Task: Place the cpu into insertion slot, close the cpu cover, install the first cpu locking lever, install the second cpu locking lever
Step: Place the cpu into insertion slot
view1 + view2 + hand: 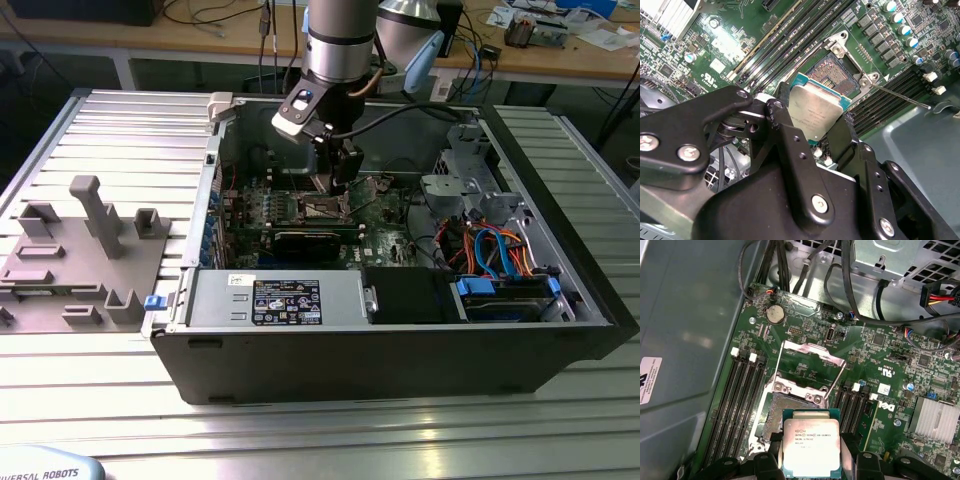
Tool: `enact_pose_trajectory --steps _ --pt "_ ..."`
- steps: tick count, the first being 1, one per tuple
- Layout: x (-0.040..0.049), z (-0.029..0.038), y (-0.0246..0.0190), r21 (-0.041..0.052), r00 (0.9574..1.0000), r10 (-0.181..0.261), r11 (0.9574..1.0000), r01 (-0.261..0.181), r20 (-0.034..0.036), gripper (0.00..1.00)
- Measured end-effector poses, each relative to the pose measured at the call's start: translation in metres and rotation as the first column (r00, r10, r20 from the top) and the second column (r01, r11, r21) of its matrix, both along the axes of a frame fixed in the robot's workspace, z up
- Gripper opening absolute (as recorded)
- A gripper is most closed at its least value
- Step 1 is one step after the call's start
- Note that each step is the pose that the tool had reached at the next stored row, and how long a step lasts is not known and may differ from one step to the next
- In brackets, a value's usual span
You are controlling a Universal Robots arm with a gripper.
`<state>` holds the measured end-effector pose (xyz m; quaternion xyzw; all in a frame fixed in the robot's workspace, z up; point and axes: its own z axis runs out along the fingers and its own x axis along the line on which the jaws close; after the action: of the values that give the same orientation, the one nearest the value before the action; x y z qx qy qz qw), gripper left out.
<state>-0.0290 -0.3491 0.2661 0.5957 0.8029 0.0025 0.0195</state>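
Observation:
My gripper (336,178) hangs inside the open computer case, shut on the cpu (811,442), a flat square chip with a dull silver top. Black fingers (785,125) clamp two opposite edges of the cpu (816,112). The chip hovers just above and partly over the insertion slot (782,402), whose dark contact field (837,72) lies exposed in its silvery frame. The cpu cover (812,354) stands swung up and open on the slot's far side. A thin locking lever (901,95) sticks out loose beside the slot.
Long black memory slots (740,400) flank the socket on both sides. Black cables (850,295) and a drive cage (470,175) crowd one end of the case; a finned heat sink (937,420) sits nearby. A grey fixture (85,250) rests outside on the exterior view's left.

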Motion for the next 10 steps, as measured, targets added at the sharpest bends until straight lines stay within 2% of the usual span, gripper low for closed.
enact_pose_trajectory --steps 10 --pt "0.0 -0.0001 0.0 0.0 1.0 -0.006 1.0 0.006 0.0 0.54"
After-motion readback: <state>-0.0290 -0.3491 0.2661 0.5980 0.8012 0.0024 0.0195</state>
